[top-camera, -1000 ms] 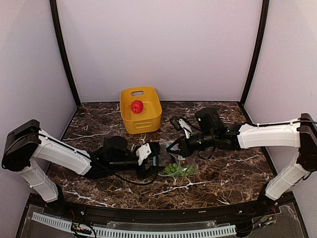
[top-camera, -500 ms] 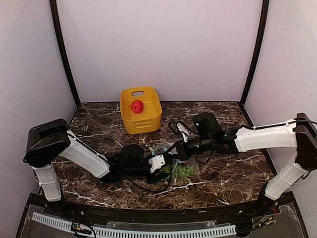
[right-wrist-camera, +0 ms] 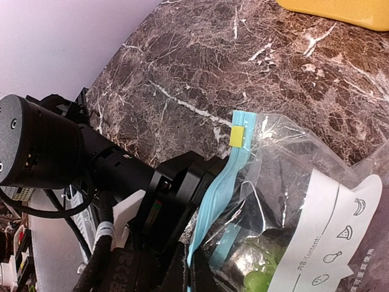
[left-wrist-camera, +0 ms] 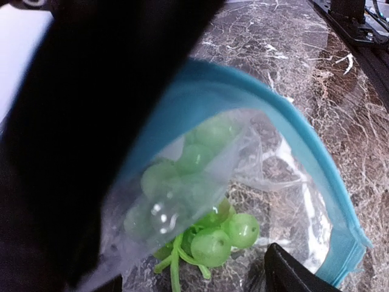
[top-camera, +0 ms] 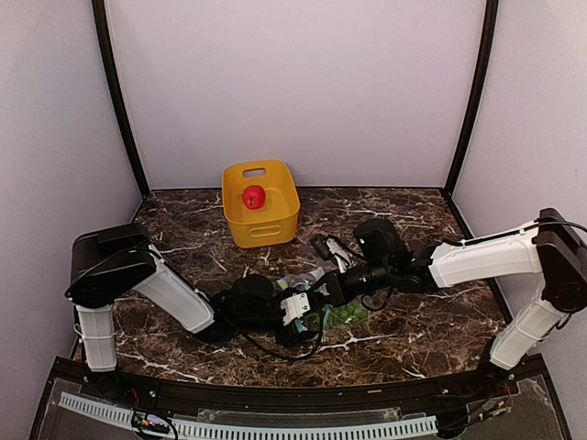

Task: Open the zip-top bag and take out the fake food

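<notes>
I'm centring my released left claw [top-camera: 301, 310] on the grape bunch [left-wrist-camera: 209, 237] inside the zip-top bag [right-wrist-camera: 285, 158], avoiding plastic, while the right claw [top-camera: 332, 282] is clenching its rim.

Crinkly clear plastic bag [right-wrist-camera: 285, 152], glossy grapes [left-wrist-camera: 213, 243], perhaps polished marble table [top-camera: 183, 229].

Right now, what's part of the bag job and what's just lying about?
Job:
zip-top bag, mouth open
green grapes, inside the bag
red fruit, already out, sitting in the bin

Lying about:
yellow bin, holds only the red fruit
marble table
</notes>
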